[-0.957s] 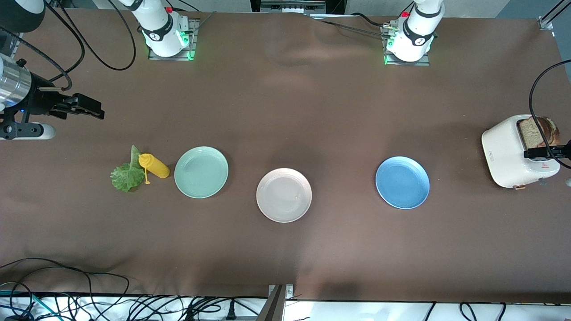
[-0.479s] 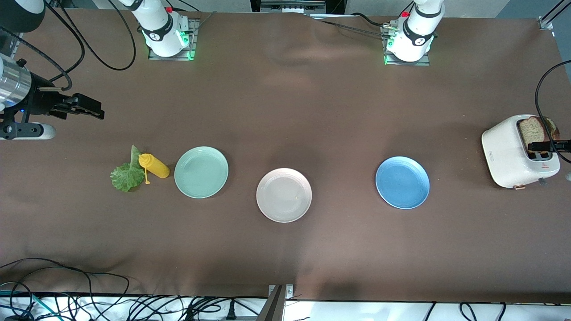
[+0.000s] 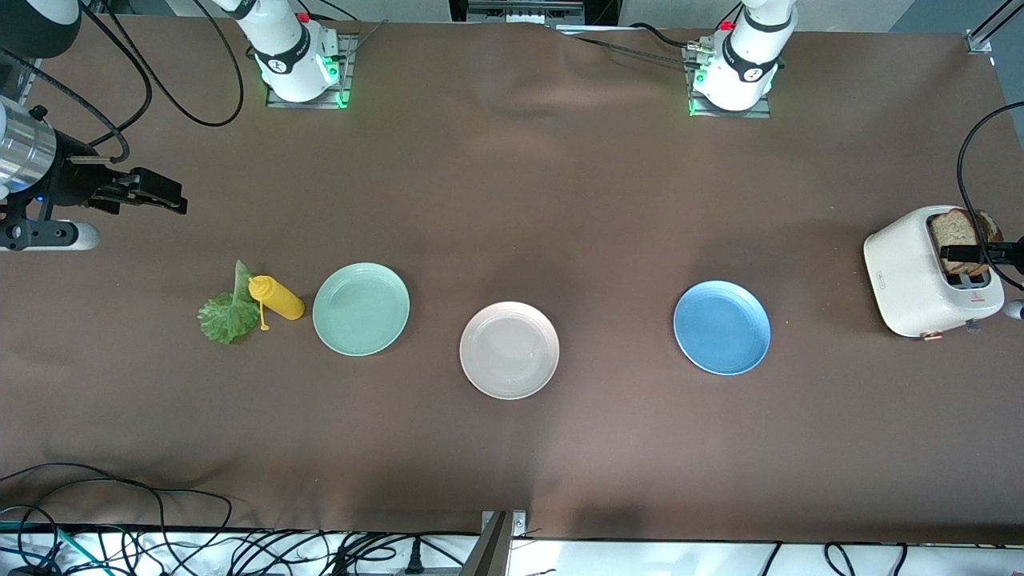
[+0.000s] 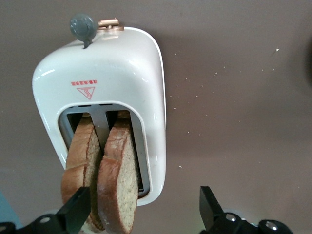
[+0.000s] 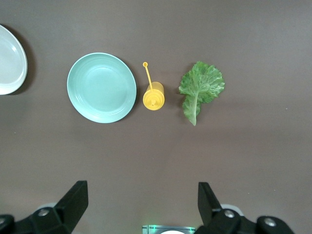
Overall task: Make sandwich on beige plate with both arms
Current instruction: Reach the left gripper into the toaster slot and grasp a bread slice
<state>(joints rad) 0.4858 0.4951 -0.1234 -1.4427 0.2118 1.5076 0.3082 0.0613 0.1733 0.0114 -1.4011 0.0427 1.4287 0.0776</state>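
1. The left gripper point(image 4: 141, 212) hangs spread wide over the white toaster point(image 3: 908, 276) at the front view's right edge, grasping nothing; two bread slices point(image 4: 105, 173) stand in the slots.
2. The right gripper point(image 5: 141, 204), at the upper left of the front view, waits agape and empty.
3. The beige plate point(image 3: 510, 350) sits mid-frame between the mint green plate point(image 3: 361, 309) and the blue plate point(image 3: 722, 327).
4. The lettuce leaf point(image 3: 226, 314) lies beside the yellow bottle point(image 3: 277, 298).

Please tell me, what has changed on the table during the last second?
The left gripper, open, moved over the white toaster, toward the two brown bread slices; nothing gripped yet. The right gripper, the beige plate and the green lettuce leaf stayed.
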